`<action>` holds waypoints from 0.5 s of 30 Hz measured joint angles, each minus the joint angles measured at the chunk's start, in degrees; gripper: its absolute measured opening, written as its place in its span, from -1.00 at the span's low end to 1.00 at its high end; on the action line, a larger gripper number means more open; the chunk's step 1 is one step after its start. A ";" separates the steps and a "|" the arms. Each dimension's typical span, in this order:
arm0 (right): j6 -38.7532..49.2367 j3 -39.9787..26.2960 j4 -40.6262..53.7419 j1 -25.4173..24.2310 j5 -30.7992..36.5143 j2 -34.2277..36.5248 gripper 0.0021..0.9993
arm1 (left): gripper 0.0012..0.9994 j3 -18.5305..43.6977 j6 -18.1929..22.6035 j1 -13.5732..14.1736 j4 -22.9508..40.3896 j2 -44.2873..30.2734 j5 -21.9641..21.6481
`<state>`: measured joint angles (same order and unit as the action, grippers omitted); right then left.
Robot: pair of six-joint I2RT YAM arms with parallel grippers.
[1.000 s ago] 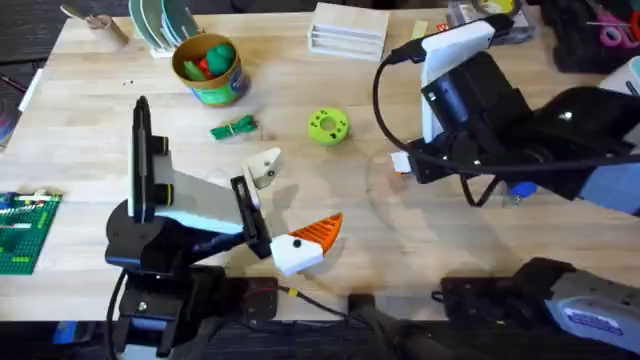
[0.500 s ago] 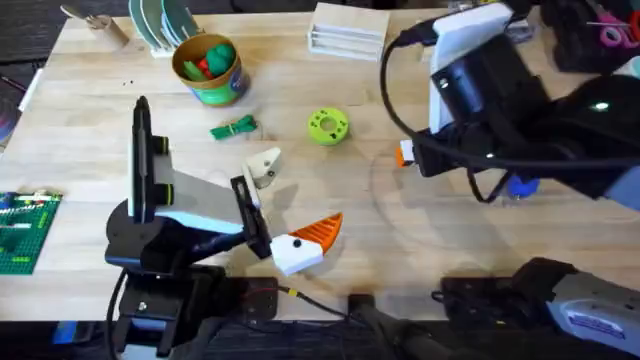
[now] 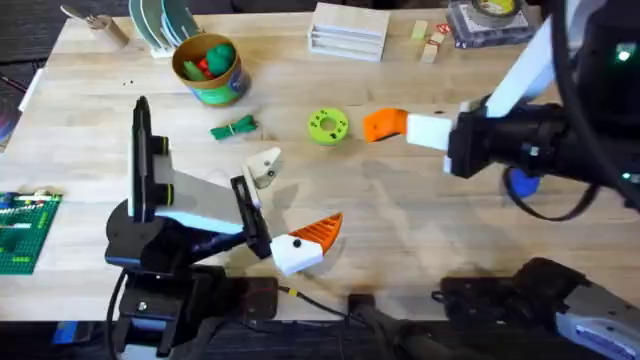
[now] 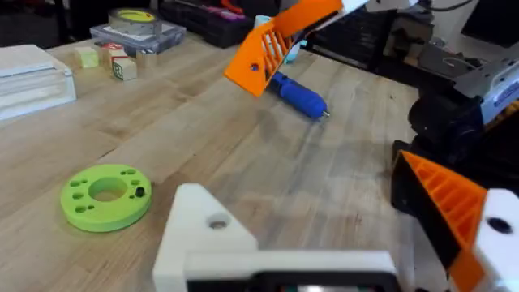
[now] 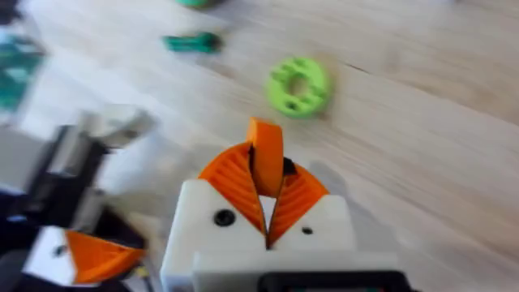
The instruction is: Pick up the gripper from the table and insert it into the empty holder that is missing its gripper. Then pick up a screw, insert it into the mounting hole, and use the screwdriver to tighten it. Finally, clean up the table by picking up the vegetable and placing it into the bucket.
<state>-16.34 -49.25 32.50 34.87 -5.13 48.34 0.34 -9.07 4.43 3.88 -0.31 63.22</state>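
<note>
Overhead: right gripper [image 3: 385, 125] over worktop [image 3: 440, 225] centre, just at 3 o'clock of lime disc [image 3: 327, 126]. Left gripper [image 3: 295, 215] low, at 6 o'clock of disc; bare holder [image 3: 264, 166] on one side, orange tip on other, jaws spread. Vegetable [image 3: 234, 128] at 9 o'clock of disc. Bucket [image 3: 208, 68] at 10 o'clock.

Left wrist: screwdriver [image 4: 298, 95] lying on worktop beyond disc.

Right wrist: jaws pinching orange gripper [image 5: 266, 156], seemingly upright; blurred.

A robotics lab bench: a pale wooden table [image 3: 420, 220] carries test props, a green brick baseplate [image 3: 22, 232] at the left edge, tape roll [image 3: 492, 9] and small blocks [image 3: 430, 40] far right, cables and dark equipment behind.
</note>
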 joint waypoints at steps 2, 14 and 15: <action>-0.59 3.20 -7.30 0.00 -6.58 0.29 -0.98 | 0.99 0.00 0.01 0.00 0.00 -0.01 0.00; -10.34 10.81 -33.18 0.00 -38.39 14.31 -0.98 | 0.99 0.00 1.23 0.00 0.00 0.01 0.00; -11.34 10.81 -35.22 0.00 -40.46 15.78 -0.98 | 0.99 0.00 1.36 0.00 0.00 0.01 0.00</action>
<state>-27.68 -38.44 -2.72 34.87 -45.60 64.12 0.34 -7.71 4.43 3.88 -0.30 63.22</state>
